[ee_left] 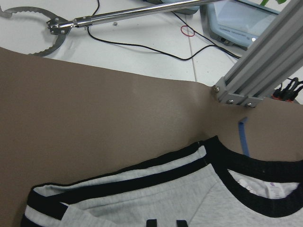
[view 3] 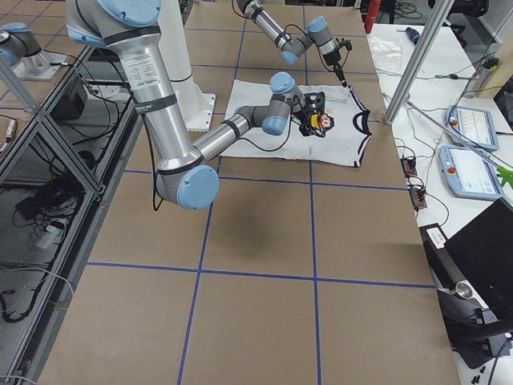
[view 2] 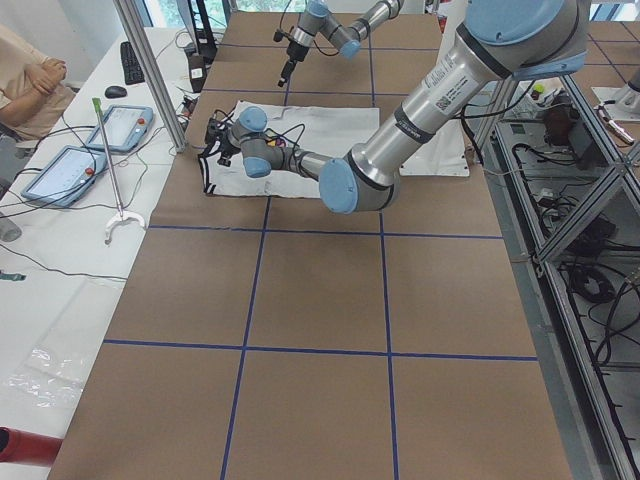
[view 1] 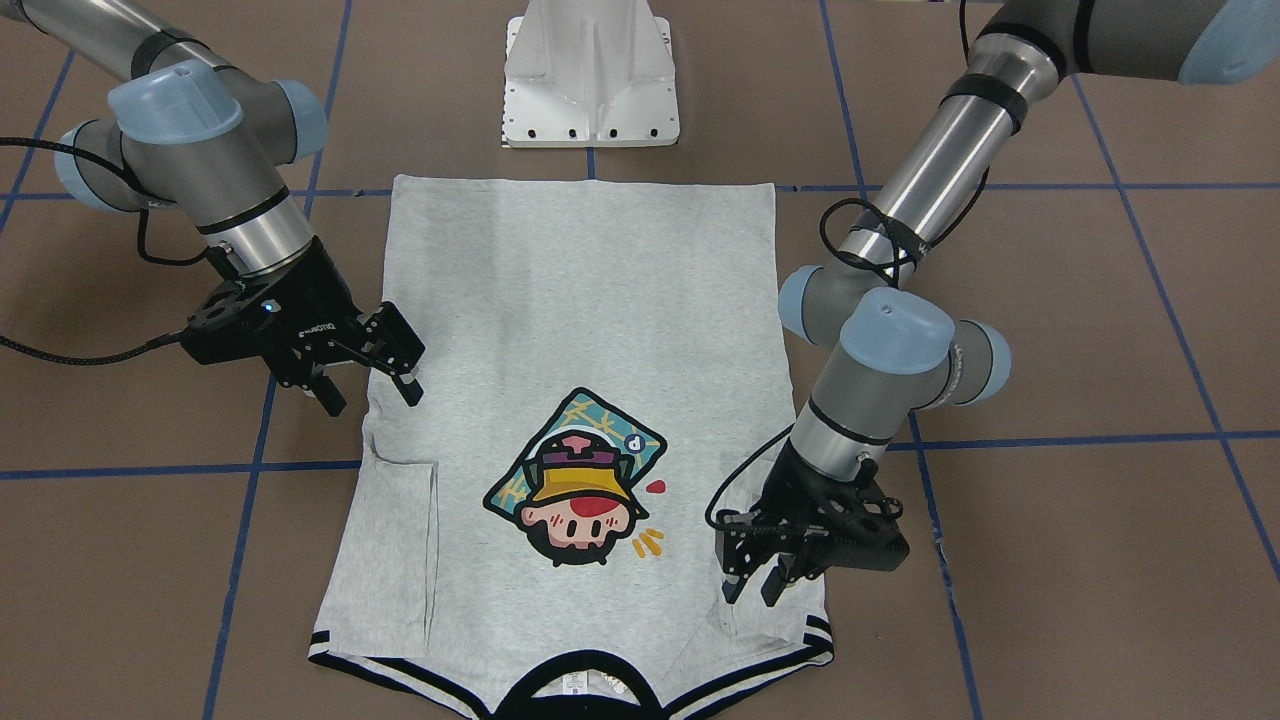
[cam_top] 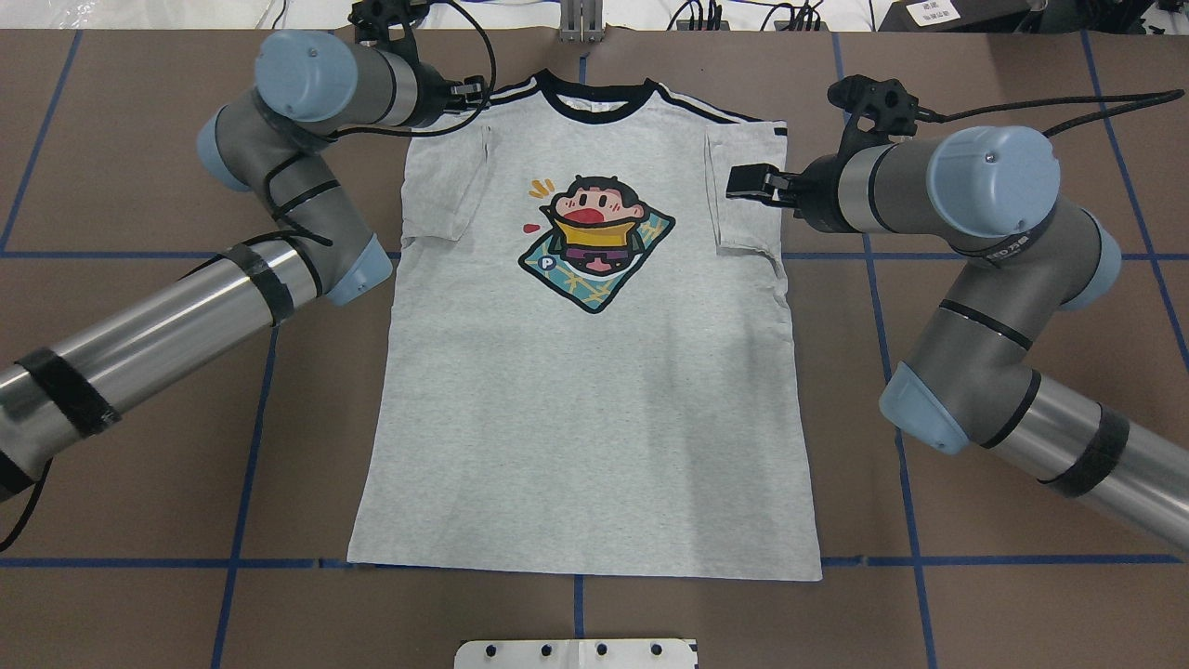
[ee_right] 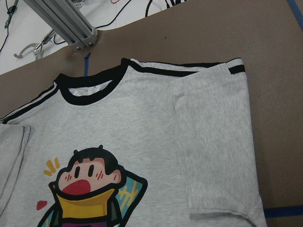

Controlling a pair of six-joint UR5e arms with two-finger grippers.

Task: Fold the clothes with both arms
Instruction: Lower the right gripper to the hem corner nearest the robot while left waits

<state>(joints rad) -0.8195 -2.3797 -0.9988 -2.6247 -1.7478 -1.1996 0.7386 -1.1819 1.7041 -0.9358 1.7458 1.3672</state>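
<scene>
The grey T-shirt (view 1: 580,300) lies flat and print-up on the brown table, collar away from the robot, with both sleeves folded inward. It also shows in the overhead view (cam_top: 585,400). My left gripper (view 1: 757,590) points down just over the shirt's shoulder by the folded sleeve, jaws a narrow gap apart and empty; its two fingertips (ee_left: 151,222) peek in over the striped shoulder. My right gripper (view 1: 370,390) hovers wide open and empty beside the other sleeve's edge. In the overhead view the left gripper (cam_top: 474,93) and the right gripper (cam_top: 738,183) flank the shirt's shoulders.
The white pedestal base (view 1: 590,80) stands by the shirt's hem. An aluminium post (ee_left: 265,61) rises beyond the collar. A side table with teach pendants (view 2: 110,125), cables and a grabber tool (ee_left: 33,23) lies past the table's far edge. Blue tape lines grid the table.
</scene>
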